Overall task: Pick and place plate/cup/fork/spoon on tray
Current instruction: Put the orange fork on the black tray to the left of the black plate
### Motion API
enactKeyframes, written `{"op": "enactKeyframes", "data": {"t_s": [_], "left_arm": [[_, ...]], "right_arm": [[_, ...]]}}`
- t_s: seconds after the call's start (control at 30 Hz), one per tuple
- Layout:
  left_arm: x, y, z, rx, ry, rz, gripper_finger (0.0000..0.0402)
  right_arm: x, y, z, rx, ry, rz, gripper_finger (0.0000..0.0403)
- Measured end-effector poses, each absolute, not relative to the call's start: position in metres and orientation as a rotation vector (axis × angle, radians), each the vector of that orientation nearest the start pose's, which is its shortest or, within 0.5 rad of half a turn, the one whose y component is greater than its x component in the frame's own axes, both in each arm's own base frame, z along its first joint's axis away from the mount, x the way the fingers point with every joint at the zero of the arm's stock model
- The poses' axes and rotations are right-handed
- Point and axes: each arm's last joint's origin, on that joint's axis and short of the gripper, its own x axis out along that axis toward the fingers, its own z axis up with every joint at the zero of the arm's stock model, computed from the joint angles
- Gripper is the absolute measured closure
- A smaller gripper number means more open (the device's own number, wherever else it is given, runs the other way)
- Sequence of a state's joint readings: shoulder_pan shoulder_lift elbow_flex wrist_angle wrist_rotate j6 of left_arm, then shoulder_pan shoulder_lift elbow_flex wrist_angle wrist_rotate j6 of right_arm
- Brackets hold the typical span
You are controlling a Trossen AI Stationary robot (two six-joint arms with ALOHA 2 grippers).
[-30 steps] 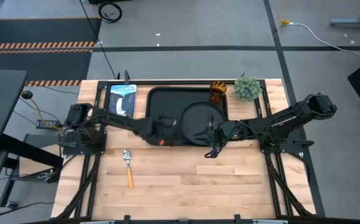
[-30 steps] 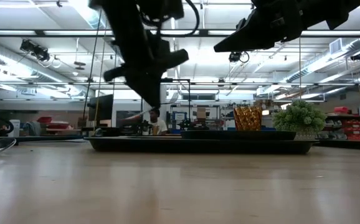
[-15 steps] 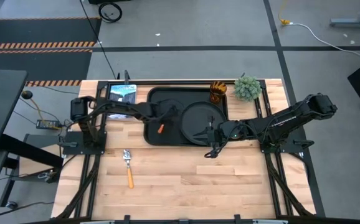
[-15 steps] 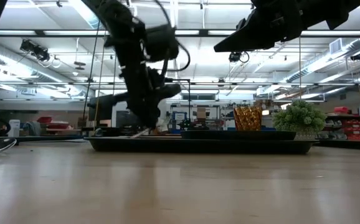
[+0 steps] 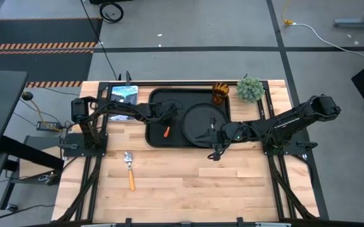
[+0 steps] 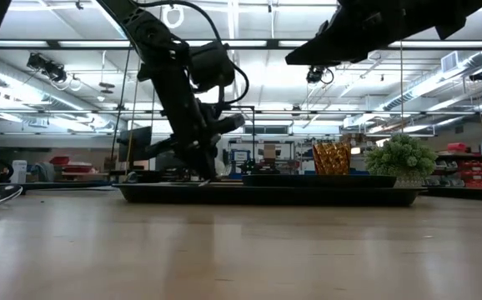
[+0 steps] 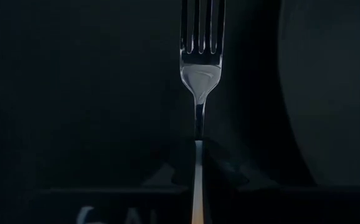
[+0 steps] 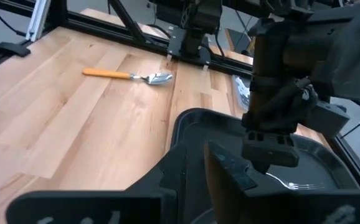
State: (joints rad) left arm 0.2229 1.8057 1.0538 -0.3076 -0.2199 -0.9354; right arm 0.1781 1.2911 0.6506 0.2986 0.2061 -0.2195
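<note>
The fork [image 5: 166,132] is pinched at its metal stem by the closed jaws of the left gripper [image 5: 164,120], low over the left part of the tray [image 5: 153,140], just beside the plate [image 5: 202,123]. If it is let go while tilted, its tines could land on the plate's rim. The right gripper [image 5: 215,150], near the tray's near edge, appears nearly closed and empty. No readable writing is seen.

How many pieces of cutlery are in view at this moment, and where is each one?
2. The fork lies on the tray, left of the plate, under the left gripper. The spoon lies on the bare table, off the tray. None seems hidden.
</note>
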Motion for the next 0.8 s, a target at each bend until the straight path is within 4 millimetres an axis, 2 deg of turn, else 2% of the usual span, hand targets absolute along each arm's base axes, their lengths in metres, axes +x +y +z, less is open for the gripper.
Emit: {"op": "enactKeyframes", "data": {"t_s": [0.27,0.8], "left_arm": [[0.335,0.088,0.152,-0.968,0.764,0.946,0.0380],[0.342,0.071,0.153,-1.124,0.653,1.001,0.0379]], "right_arm": [[0.266,0.049,0.227,-0.290,0.327,0.035,0.0339],[0.262,0.053,0.219,-0.392,0.410,0.131,0.0339]]}}
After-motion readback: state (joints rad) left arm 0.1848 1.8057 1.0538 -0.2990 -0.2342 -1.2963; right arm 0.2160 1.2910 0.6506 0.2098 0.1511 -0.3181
